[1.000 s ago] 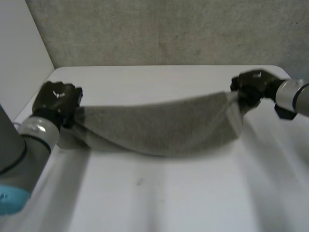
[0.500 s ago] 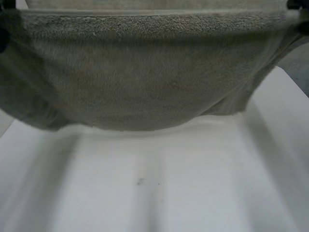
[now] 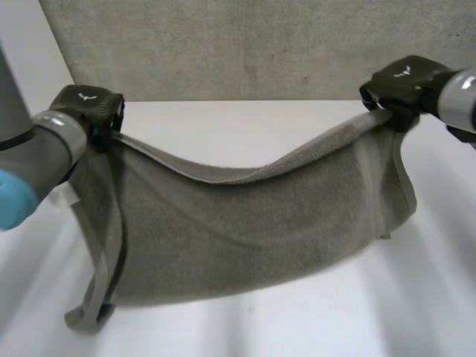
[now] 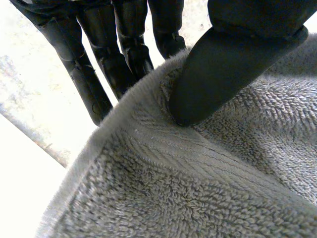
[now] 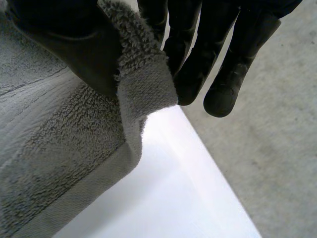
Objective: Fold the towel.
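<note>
The towel (image 3: 245, 223) hangs spread between both arms above the bench (image 3: 297, 327) and sags in the middle. The left robot hand (image 3: 89, 111) grasps one top corner, pinched between thumb and fingers. The right robot hand (image 3: 405, 85) pinches the other top corner the same way. The towel's lower edge hangs close to the bench.

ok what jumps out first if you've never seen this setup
A grey towel hangs like a hammock between two black hands over the white table, sagging in the middle. The left hand pinches one end of its top edge, the right hand the other.
</note>
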